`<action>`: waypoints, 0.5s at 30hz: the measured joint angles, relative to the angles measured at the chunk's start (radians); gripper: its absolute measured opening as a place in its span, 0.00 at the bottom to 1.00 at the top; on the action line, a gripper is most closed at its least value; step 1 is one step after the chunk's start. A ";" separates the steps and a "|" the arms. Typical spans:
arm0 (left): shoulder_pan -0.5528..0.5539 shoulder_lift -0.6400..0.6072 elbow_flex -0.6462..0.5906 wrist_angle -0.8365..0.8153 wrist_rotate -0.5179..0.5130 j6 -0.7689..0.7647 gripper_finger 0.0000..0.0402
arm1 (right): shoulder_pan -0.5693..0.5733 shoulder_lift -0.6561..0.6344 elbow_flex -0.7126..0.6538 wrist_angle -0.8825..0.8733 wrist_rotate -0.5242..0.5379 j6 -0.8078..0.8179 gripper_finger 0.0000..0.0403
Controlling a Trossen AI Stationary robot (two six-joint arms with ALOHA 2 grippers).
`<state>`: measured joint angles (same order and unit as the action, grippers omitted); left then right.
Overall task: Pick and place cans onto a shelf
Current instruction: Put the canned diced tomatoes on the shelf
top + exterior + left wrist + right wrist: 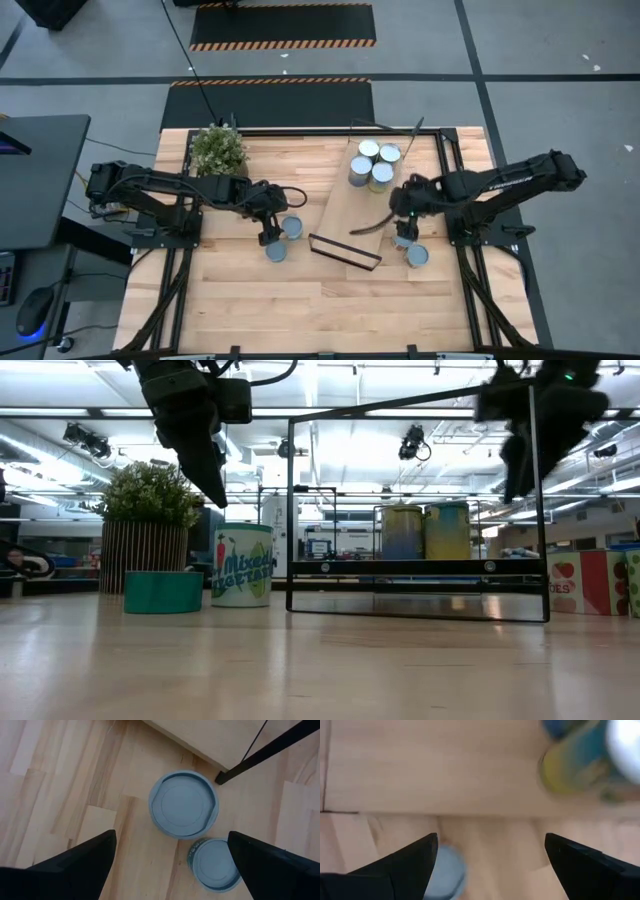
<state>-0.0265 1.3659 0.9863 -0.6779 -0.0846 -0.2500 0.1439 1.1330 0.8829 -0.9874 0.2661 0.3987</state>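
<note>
The light-wood shelf (352,215) lies slantwise at the table's middle, with a black rail (344,252) at its near end. Several cans (372,163) stand on its far end and also show in the low view (424,531). Two cans (291,227) (275,251) stand on the table left of the shelf. My left gripper (270,232) hovers open above them, and its wrist view shows both (183,804) (214,865). My right gripper (405,230) is open above the table by the shelf's right edge. A can (416,257) stands just near of it and shows in its wrist view (447,870).
A potted plant (218,148) stands at the table's far left. In the low view, red-labelled cans (585,582) stand at the right. The shelf's black frame (415,510) rises above the board. The table's near half (320,310) is bare wood.
</note>
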 joint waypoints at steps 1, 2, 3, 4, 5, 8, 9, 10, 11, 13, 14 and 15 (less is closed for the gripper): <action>0.000 0.000 0.000 0.000 0.000 0.000 0.97 | 0.019 0.003 -0.020 0.000 0.000 0.053 0.93; 0.000 0.000 0.000 0.000 0.000 0.000 0.97 | 0.039 0.006 -0.040 0.003 -0.003 0.106 0.93; 0.000 0.000 0.000 0.000 0.000 -0.001 0.97 | 0.055 0.008 -0.061 0.009 -0.007 0.159 0.93; 0.000 0.000 0.000 0.000 0.000 -0.001 0.97 | 0.072 0.009 -0.078 0.021 -0.008 0.212 0.93; 0.000 0.000 0.000 0.000 0.000 -0.001 0.97 | 0.088 0.011 -0.096 0.036 -0.008 0.263 0.93; 0.000 0.000 0.000 0.001 0.000 -0.001 0.97 | 0.132 0.012 -0.153 0.112 0.001 0.381 0.93; 0.000 0.000 0.000 0.001 0.000 -0.001 0.97 | 0.144 0.012 -0.165 0.142 0.012 0.413 0.93; 0.000 0.000 0.000 0.002 0.000 -0.001 0.97 | 0.155 0.012 -0.173 0.159 0.027 0.443 0.93; 0.000 0.000 0.000 0.003 0.000 -0.001 0.97 | 0.166 0.012 -0.179 0.170 0.043 0.462 0.93; 0.000 0.000 0.000 0.003 0.000 -0.001 0.97 | 0.185 0.019 -0.185 0.172 0.084 0.501 0.93; 0.000 0.000 0.000 0.003 0.000 -0.001 0.97 | 0.195 0.025 -0.186 0.169 0.097 0.518 0.93; 0.000 0.000 0.000 0.002 0.000 -0.001 0.97 | 0.203 0.034 -0.187 0.164 0.105 0.532 0.93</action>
<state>-0.0265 1.3659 0.9863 -0.6756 -0.0846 -0.2513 0.3468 1.1667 0.6960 -0.8233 0.3708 0.9308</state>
